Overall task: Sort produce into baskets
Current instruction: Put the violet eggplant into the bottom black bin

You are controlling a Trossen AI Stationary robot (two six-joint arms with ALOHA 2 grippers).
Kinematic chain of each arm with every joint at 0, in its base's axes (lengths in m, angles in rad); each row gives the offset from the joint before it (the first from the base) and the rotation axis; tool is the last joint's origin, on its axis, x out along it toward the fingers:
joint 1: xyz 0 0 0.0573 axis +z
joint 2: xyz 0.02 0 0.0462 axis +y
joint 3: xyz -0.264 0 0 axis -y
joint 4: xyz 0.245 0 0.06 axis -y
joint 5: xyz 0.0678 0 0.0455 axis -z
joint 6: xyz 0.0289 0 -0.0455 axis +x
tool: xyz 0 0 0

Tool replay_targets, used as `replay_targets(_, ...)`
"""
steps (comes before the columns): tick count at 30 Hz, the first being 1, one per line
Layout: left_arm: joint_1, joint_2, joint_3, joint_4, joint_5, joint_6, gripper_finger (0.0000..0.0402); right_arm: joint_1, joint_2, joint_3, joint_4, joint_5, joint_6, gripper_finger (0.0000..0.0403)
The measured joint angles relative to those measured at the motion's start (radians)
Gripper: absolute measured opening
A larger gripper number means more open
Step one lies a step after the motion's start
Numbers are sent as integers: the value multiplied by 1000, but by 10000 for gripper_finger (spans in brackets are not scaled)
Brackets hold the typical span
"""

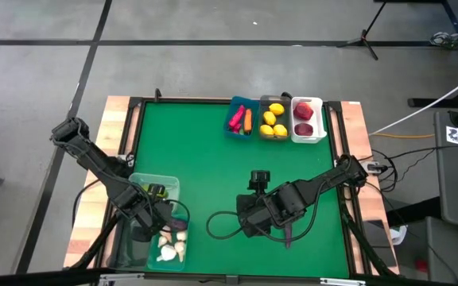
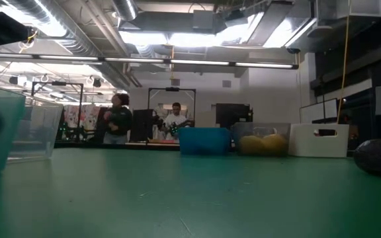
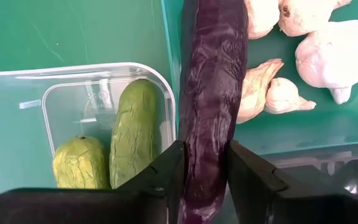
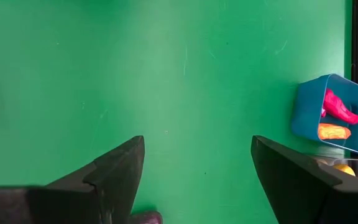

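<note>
Eggplant is pinched near one end between the left gripper fingers, at about 7 o'clock on the table, its long body lying across the rim of the teal bin that holds the garlic. Just beside it, the clear bin holds two cucumbers.

Risks, as judged:
- Grip is near the end, so the eggplant may pivot or slip on lifting.
- A dragging tip could catch the teal rim and tip the bin or scatter garlic.

Right gripper hangs fingers wide, empty, over bare mat at about 6 o'clock. A second dark eggplant lies near it. Blue bin stands at 12 o'clock.
</note>
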Motion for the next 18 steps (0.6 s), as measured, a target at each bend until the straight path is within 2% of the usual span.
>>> replay_targets(11,1,-6,0,-4,39,-21,101,0,0,0,0,0,0,295)
replay_targets(18,0,-74,0,-12,52,-62,102,0,0,0,0,0,0,295)
